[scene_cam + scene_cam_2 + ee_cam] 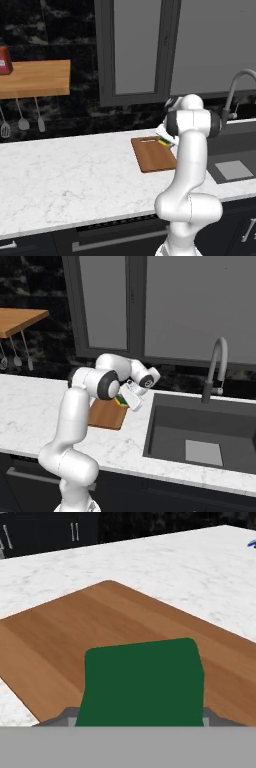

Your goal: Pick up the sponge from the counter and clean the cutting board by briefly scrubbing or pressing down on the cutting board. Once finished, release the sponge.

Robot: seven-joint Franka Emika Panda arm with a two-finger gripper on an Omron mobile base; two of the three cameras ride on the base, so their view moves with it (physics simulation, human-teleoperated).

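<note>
**Sponge gripped, board lying just beneath**

Left base view: I'm holding the sponge [164, 142] over the cutting board's [152, 155] far right corner.

Right base view: my hand [125, 399] is angling down; the sink [200, 431] is lying close on the right.

Hand view: I'm clamping the sponge [142, 682]; the board [75, 632] is stretching ahead, with open desk [165, 557] beyond.

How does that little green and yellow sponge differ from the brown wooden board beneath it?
The small yellow sponge with its dark green layer is a chunky block; the reddish-brown wooden cutting board is flat and far larger. The sponge is gripped in the robot's hand; the cutting board lies free on the white marble counter. Both are rectangular.
</note>
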